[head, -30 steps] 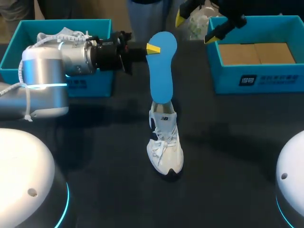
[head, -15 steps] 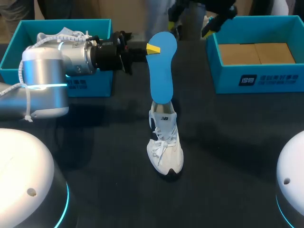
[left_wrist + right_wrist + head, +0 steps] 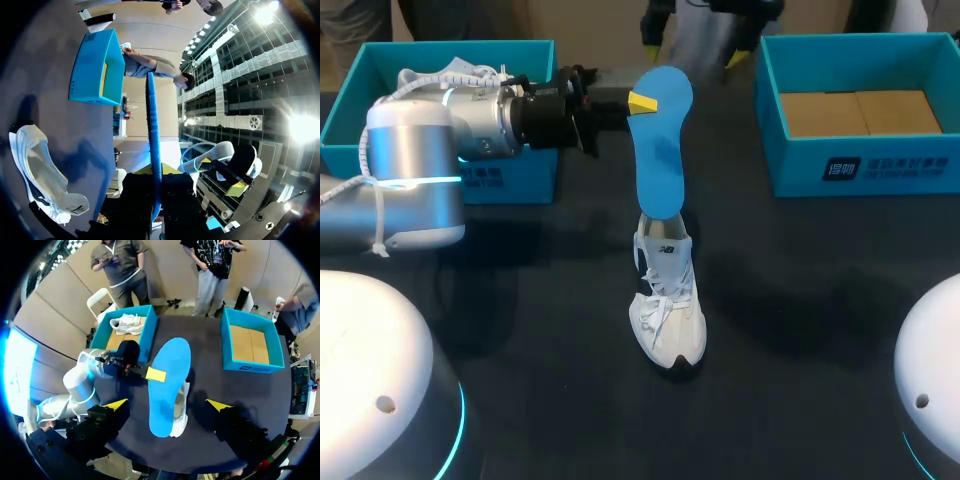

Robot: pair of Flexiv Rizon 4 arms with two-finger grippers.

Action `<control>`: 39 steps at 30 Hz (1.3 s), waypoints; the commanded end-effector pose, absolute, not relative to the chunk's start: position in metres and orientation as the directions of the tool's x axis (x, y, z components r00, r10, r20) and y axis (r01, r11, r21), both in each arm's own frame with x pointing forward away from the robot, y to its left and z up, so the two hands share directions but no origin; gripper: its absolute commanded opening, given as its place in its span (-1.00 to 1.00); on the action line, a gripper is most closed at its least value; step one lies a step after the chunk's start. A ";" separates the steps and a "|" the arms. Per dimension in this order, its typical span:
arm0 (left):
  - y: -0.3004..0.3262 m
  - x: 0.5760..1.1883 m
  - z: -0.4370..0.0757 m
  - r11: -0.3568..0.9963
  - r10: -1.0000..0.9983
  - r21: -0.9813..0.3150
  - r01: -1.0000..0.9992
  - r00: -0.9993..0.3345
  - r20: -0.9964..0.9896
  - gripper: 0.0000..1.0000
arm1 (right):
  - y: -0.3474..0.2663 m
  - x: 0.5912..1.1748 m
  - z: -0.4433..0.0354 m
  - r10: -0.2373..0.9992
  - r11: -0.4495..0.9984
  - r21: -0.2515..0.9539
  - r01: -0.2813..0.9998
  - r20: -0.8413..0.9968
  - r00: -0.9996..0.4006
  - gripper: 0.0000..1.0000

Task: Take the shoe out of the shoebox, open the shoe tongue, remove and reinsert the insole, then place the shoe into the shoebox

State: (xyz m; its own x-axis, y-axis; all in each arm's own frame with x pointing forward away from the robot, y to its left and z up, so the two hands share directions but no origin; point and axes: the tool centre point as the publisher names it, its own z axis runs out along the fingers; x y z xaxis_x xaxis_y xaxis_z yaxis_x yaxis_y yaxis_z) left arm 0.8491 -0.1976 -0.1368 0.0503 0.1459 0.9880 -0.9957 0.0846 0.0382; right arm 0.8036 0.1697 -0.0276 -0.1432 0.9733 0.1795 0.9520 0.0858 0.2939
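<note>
In the head view, I am reaching in from the left with my left gripper, pinching the far end of the blue insole between its yellow-tipped fingers. The insole is held nearly flat, its near end in the air above the white shoe. The shoe is resting on its sole on the dark table, midway between the two teal boxes. The left shoebox is holding a second white shoe. The right shoebox is showing only its cardboard floor. My right gripper is hanging high above the table, higher than the insole, its fingers spread wide and gripping nothing.

In the left wrist view, I am seeing the insole edge-on as a thin blue strip running straight out from between my closed fingers. The shoe is lying off to one side of it on the table, and the right shoebox is standing farther out.

In the right wrist view, I am looking down between my two widely parted yellow tips. The insole and the shoe are lying ahead of them, well apart from both. My left gripper is clamping the insole's edge from the side of the left shoebox.
</note>
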 end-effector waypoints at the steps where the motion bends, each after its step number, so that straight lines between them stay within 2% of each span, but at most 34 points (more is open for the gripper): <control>1: -0.197 0.849 -0.136 0.084 0.143 0.039 -0.996 0.050 0.988 -1.00 | 0.181 0.810 -0.029 0.993 0.092 0.280 0.956 0.047 -0.109 1.00; 18: -0.197 0.849 -0.136 0.084 0.143 0.039 -0.996 0.050 0.988 -1.00 | 0.191 0.817 -0.042 0.995 0.087 0.240 0.967 -0.070 -0.073 1.00; 28: -0.197 0.849 -0.136 0.084 0.143 0.039 -0.996 0.050 0.988 -1.00 | 0.192 0.819 -0.054 0.996 0.022 0.221 0.975 -0.094 -0.001 1.00; 39: -0.197 0.849 -0.136 0.084 0.143 0.039 -0.996 0.050 0.988 -1.00 | 0.192 0.819 -0.054 0.996 0.022 0.221 0.975 -0.094 -0.001 1.00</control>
